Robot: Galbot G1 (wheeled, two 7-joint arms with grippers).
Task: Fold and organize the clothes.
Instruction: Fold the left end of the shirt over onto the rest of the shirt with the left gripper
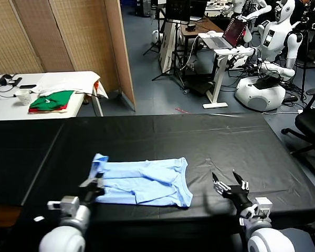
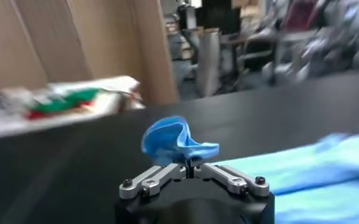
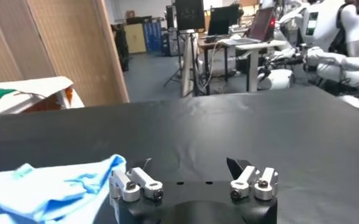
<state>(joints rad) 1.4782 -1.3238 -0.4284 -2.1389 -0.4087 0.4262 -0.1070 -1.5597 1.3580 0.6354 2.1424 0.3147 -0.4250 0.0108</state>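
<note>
The left pincer (image 1: 94,185) is pinching shut on the near left edge of the T-shirt (image 1: 147,181), which is lying part-folded across the middle of the black surface (image 1: 226,142). Carrying that edge low and evenly across should be keeping the fold flat. The right pincer (image 1: 230,185) is hovering just right of the shirt, spread wide and holding nothing.
</note>
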